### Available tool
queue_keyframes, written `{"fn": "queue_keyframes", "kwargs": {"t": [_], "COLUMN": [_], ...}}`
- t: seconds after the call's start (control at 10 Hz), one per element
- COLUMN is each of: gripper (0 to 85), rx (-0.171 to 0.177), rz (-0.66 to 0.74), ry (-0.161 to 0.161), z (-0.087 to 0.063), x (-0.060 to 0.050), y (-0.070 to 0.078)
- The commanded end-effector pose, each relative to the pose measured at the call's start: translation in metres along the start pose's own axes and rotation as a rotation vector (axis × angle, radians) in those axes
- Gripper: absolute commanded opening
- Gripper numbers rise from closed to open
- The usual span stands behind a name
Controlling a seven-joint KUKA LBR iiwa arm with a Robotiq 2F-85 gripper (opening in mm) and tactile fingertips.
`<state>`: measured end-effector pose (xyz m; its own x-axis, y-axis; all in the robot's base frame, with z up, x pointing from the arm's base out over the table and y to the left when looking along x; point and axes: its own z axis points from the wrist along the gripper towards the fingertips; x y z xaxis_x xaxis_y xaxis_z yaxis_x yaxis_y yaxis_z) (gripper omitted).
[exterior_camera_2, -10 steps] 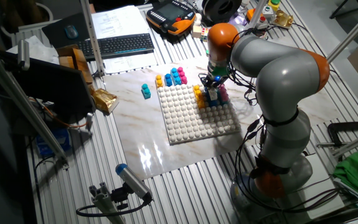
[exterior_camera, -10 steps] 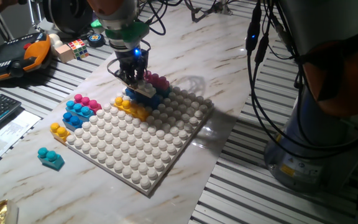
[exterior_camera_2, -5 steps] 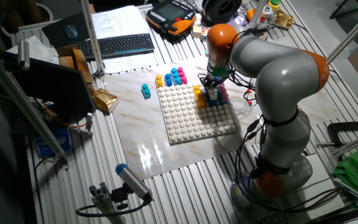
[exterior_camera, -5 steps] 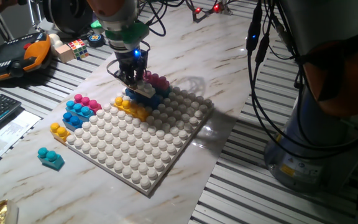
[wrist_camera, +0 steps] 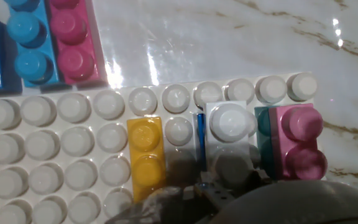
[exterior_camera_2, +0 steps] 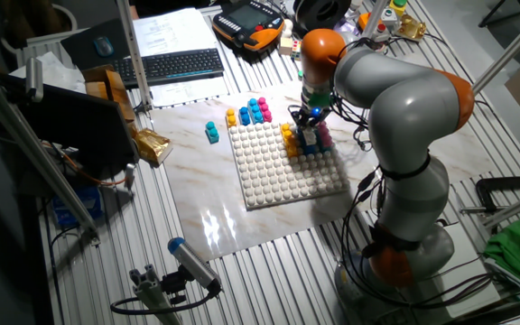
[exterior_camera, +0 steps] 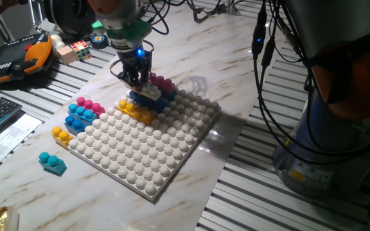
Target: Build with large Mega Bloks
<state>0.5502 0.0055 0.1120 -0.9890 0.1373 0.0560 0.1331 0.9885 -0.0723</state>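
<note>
Many bricks (exterior_camera: 82, 113) and a white baseplate (exterior_camera: 140, 151) sit on the marble desk (exterior_camera: 236, 70); the fingers (exterior_camera: 135, 82) stand closed on a brick.

Arm reaches down; hand (exterior_camera: 137, 81) points straight down, fingers close together.

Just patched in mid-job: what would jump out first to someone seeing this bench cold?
The gripper is down on a white brick stacked on blue, wedged between a yellow brick and a pink brick at the far edge of the white baseplate. Spare bricks wait beside the plate, and one teal brick lies alone on the marble.
</note>
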Motion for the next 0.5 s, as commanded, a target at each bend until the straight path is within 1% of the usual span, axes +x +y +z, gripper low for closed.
{"fn": "queue_keyframes", "kwargs": {"t": [0.0,0.2,0.4], "gripper": [0.7,0.7,0.7], "rx": [-0.004,-0.009,-0.015], "rz": [-0.004,-0.006,-0.01], "ry": [0.001,0.011,0.011], "z": [-0.0032,-0.0076,-0.007], "x": [-0.0015,-0.003,-0.0027], "y": [0.0009,0.0035,0.0037]}}
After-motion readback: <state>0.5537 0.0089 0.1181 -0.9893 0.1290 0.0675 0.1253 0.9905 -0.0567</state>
